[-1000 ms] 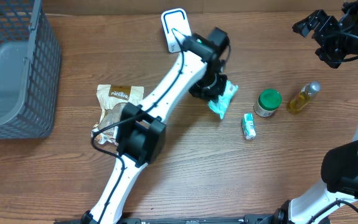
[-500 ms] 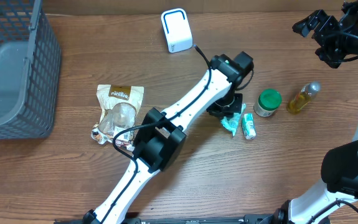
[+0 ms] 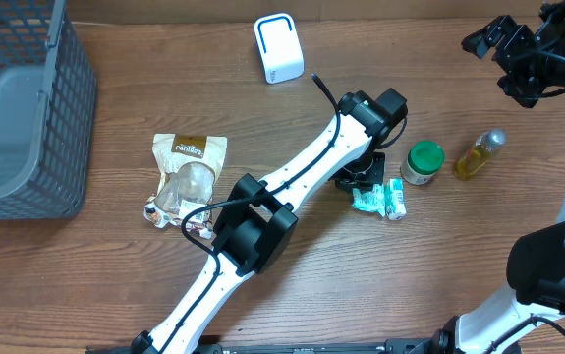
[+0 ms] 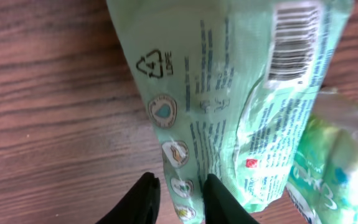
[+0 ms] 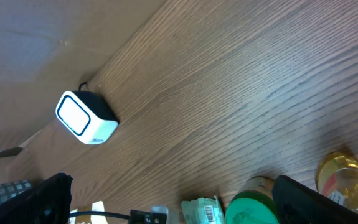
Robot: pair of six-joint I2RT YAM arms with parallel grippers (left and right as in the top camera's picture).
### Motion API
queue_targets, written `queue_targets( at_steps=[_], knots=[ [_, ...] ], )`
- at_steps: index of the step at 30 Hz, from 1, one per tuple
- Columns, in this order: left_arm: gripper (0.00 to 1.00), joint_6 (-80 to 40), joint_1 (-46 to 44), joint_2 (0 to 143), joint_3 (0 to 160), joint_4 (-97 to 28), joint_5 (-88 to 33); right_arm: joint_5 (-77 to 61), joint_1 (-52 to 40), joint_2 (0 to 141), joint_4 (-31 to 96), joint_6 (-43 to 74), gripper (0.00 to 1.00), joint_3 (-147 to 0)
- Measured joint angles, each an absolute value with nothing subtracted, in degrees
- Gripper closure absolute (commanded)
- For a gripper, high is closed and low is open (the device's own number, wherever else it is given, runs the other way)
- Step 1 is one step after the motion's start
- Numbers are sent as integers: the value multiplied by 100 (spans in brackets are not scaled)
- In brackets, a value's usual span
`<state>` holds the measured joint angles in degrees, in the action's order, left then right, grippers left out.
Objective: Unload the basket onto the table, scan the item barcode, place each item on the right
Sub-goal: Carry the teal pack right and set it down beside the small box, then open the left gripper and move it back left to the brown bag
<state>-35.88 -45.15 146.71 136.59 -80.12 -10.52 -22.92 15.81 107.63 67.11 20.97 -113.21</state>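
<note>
1. The crinkled green plastic packet point(image 3: 368, 200) lies barcode-up on the brown wooden table point(image 3: 439, 275), just beside a small green-and-white pouch point(image 3: 394, 199).
2. The left gripper point(image 4: 182, 199) has its fingers slightly parted at the packet's edge; whether they pinch it cannot be told.
3. The right gripper point(image 5: 169, 180) is spread wide and empty.

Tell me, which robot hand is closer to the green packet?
Left. The left gripper is right at the green packet, fingers either side of its edge; the right gripper hangs far off to its right.

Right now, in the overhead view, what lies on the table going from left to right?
grey basket → brown snack bag → white scanner → green pouch → green-lidded jar → oil bottle
</note>
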Motion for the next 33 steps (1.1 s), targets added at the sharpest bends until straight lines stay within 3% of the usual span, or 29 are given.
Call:
queue_targets(
  at_steps=[2, 11, 12, 13, 21, 27, 33],
  knots=[
    [83, -3583, -4515, 14671, 13659, -8073, -1081, -2292, 1581, 10763, 6711, 2097, 0, -11321],
    [83, -3391, -4410, 14623, 13659, -8171, -1140, -2292, 1579, 10763, 6709, 2095, 0, -11321],
    [85, -3367, -4359, 14573, 13659, -8224, -1138, -2292, 1579, 10763, 6713, 2097, 0, -11321],
    [95, -3326, -4309, 14518, 13659, -8261, -1135, -2292, 1579, 10763, 6711, 2097, 0, -11321],
    [96, -2775, -3693, 13703, 13659, -8748, -985, -2292, 1581, 10763, 6711, 2097, 0, -11321],
    [96, -2624, -3282, 13506, 13677, -9603, -209, -2292, 1581, 10763, 6709, 2097, 0, -11321],
    [96, -2434, -3004, 13506, 13664, -9666, 239, -2292, 1581, 10763, 6711, 2095, 0, -11321]
  ],
)
